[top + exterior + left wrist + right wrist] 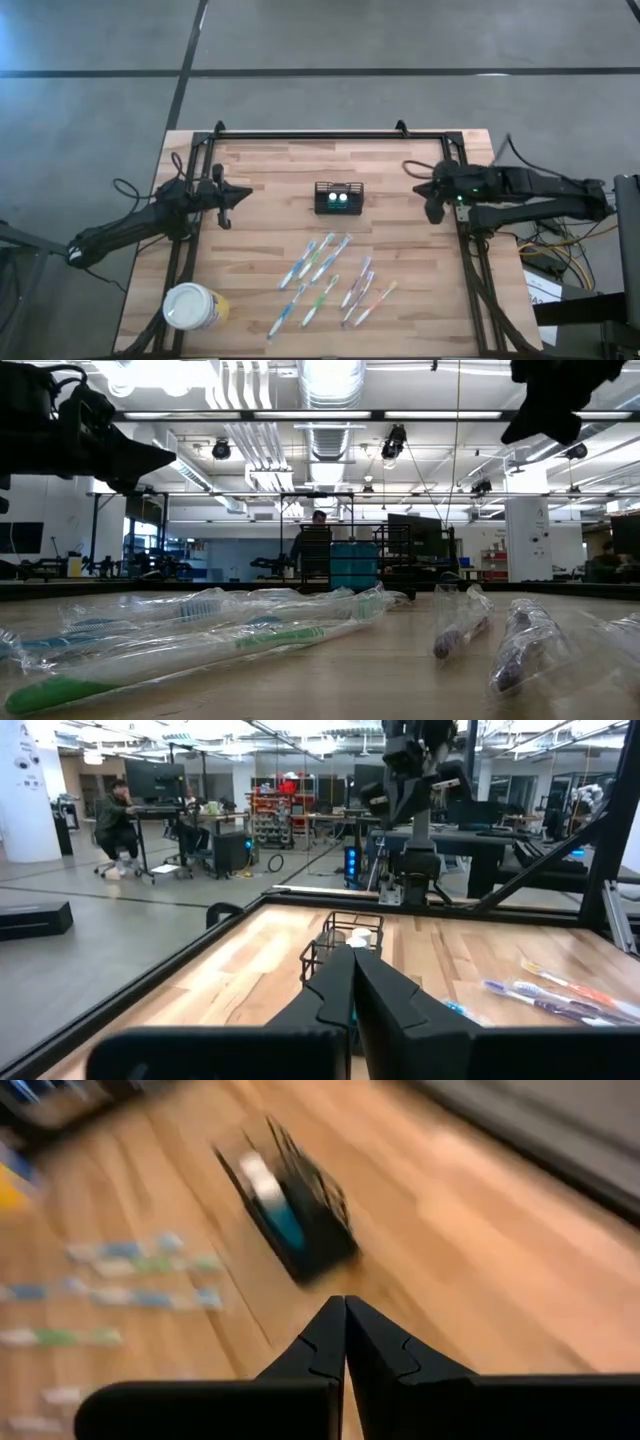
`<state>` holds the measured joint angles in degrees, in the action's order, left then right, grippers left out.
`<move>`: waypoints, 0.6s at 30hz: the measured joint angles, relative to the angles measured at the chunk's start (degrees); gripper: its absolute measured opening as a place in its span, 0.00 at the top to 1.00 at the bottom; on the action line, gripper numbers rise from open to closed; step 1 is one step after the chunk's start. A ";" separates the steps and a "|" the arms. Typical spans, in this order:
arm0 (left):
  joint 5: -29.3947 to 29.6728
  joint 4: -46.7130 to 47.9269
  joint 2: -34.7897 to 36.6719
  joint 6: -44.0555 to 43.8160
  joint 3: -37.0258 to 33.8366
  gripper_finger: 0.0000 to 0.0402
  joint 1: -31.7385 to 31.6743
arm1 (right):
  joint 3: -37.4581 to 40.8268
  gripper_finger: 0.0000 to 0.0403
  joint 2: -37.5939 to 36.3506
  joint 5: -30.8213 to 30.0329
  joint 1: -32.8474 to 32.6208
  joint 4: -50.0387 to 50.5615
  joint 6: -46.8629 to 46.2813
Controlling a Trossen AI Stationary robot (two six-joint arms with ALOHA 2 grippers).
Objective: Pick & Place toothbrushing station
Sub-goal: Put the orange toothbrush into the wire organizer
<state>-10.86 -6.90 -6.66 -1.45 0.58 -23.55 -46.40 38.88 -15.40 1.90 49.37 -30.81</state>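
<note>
caddy (339, 198) mid-bench, long side 3-to-9 | left gripper (226, 207) at its 9, right gripper (433, 210) at its 3, equally near | both pinched tight, empty

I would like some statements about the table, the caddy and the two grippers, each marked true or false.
1. The black caddy stands on the table between the two arms. True.
2. The left gripper holds a toothbrush. False: it is shut and empty.
3. The wrapped toothbrushes lie inside the caddy. False: they lie loose on the table, apart from it.
4. The right gripper is shut and holds nothing. True.
5. The white-lidded yellow tub stands near the table's corner on the left arm's side. True.
</note>
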 joint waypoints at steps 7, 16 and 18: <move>-0.02 0.20 0.00 -0.18 0.00 0.97 0.00 | -13.16 0.98 16.73 8.70 -0.55 13.30 -3.42; -0.17 0.11 0.00 -0.59 0.00 0.98 0.00 | -20.89 0.98 32.08 16.54 -10.69 17.63 -3.86; -0.17 0.07 0.00 -0.57 0.00 0.98 0.00 | -22.06 0.98 34.35 16.97 -14.89 17.39 -4.90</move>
<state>-11.03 -6.83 -6.66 -2.03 0.58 -23.55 -68.46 73.23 1.57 -12.98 66.76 -35.71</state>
